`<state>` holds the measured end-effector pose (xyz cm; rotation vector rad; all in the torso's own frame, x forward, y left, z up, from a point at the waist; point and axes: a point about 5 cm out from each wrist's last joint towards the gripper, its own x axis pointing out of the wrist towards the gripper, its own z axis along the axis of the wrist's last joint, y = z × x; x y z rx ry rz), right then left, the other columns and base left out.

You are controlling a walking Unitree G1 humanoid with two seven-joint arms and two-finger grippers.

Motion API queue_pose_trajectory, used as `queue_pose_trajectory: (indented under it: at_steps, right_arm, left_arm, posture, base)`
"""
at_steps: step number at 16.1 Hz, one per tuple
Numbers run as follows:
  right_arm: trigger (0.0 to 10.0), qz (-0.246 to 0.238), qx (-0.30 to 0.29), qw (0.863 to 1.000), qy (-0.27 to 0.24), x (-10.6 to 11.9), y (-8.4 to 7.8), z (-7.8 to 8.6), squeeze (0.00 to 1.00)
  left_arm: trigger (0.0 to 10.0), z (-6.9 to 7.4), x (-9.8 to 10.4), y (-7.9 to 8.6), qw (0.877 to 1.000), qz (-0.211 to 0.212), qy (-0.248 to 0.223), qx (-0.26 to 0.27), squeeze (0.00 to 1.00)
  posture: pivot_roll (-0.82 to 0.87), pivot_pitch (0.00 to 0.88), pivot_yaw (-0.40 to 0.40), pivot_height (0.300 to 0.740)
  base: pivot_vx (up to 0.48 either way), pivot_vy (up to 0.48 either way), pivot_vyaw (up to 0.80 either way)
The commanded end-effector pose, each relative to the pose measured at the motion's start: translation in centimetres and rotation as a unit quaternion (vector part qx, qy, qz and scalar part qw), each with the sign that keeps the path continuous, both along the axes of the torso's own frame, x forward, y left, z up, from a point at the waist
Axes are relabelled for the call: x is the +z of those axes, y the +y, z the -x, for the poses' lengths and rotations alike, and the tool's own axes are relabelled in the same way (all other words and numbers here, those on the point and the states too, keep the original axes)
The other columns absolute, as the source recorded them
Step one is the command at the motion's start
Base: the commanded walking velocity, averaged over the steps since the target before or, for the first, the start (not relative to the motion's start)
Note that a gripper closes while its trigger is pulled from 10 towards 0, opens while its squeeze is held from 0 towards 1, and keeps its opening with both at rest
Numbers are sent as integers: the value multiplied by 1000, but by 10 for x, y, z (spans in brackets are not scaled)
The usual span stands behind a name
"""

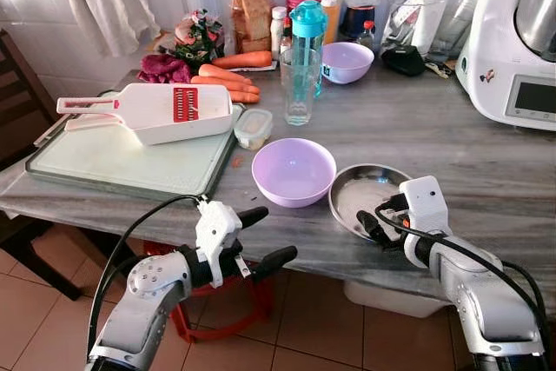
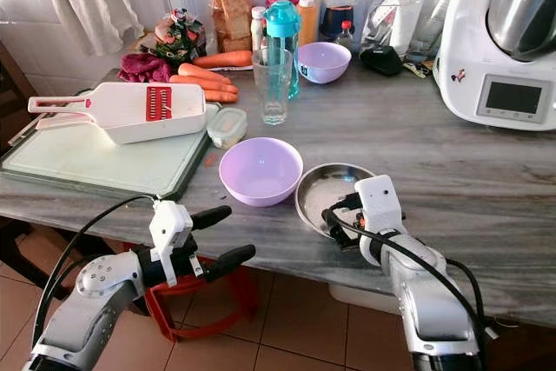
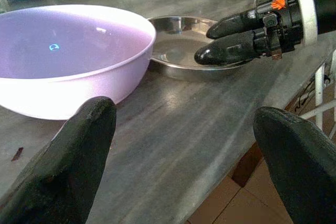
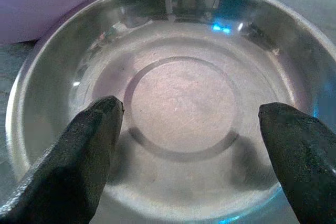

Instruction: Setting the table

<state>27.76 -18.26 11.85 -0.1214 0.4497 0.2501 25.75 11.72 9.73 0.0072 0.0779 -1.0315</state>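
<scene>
A: The right gripper [image 1: 375, 222] hangs over the steel plate's [image 1: 347, 182] near rim, fingers spread, gripping nothing. I'd lower one finger inside the rim before closing.

B: The left gripper [image 1: 263, 236], released too, waits off the table's [image 1: 486, 171] near edge. I count two lilac bowls, near [image 1: 293, 170] and far [image 1: 347, 62], and one plate.

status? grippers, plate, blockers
Right gripper open, fingers over the steel plate near rim. Left gripper open, off the table edge, holding nothing. Lilac bowl sits against the plate's left side, close quarters.
</scene>
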Motion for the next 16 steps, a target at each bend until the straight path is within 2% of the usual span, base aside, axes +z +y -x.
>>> queue_pose_trajectory:
  at_steps: [1, 6, 8, 12, 14, 16]
  right_arm:
    - [10000, -9, 10, 1000, 3, 3, 6, 2, 0]
    - [10000, -39, 19, 999, 14, 6, 17, 3, 0]
    - [10000, -21, 14, 1000, 1, 10, 14, 2, 0]
    - [10000, 34, -34, 996, -72, 32, 4, -7, 0]
    - [10000, 45, -45, 992, -106, 42, 3, -10, 0]
    - [10000, 24, -63, 984, -165, 56, 8, -11, 0]
  left_arm:
    - [10000, -1, 5, -1, 1000, -3, -10, -2, 0]
    - [10000, -1, 1, -1, 1000, -2, -6, 2, 0]
    - [10000, -1, 0, -1, 1000, -2, -5, 4, 0]
    - [10000, -1, 0, 2, 1000, -4, -7, 13, 0]
    - [10000, -2, 1, 4, 1000, -2, -9, 22, 0]
    - [10000, -8, 5, 11, 998, 12, -18, 56, 0]
  posture:
    - [-55, 23, 38, 740]
    - [-55, 22, 34, 740]
    - [-55, 21, 33, 740]
    - [-52, 22, 38, 740]
    - [-49, 22, 40, 740]
    - [-45, 19, 43, 740]
  base:
    - [0, 0, 0]
    - [0, 0, 0]
    - [0, 0, 0]
    - [0, 0, 0]
    - [0, 0, 0]
    - [0, 0, 0]
